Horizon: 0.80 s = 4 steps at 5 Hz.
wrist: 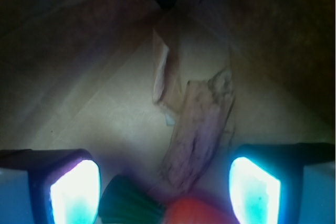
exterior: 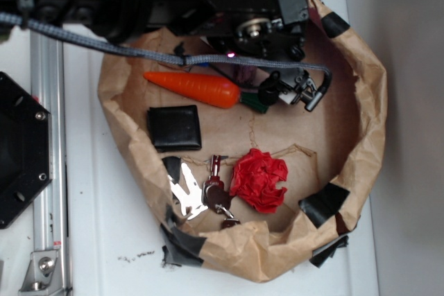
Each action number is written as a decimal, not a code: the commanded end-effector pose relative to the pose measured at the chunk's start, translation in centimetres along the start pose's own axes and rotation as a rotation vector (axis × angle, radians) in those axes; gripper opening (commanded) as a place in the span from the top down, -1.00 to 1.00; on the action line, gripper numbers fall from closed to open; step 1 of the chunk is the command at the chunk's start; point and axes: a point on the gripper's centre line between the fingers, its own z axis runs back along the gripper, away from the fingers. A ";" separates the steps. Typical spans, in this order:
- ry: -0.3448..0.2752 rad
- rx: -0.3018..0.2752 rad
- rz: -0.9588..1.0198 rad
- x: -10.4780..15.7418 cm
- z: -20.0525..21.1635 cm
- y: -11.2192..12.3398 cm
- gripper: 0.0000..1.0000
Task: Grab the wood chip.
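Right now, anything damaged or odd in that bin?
The brown paper liner is crumpled and torn, patched with black tape. A torn paper flap sticks up beside the wood chip, which lies between the open gripper fingers.

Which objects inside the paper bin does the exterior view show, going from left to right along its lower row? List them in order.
Black wallet → shiny white piece → dark keys → red crumpled paper ball.
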 end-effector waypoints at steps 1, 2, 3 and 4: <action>-0.060 0.005 0.018 2.0 1.0 3.6 -1.00; -0.048 -0.003 0.026 2.5 0.9 4.2 -1.00; -0.053 0.004 0.022 2.8 0.0 4.8 -1.00; -0.064 -0.010 0.016 2.6 -2.0 3.8 -1.00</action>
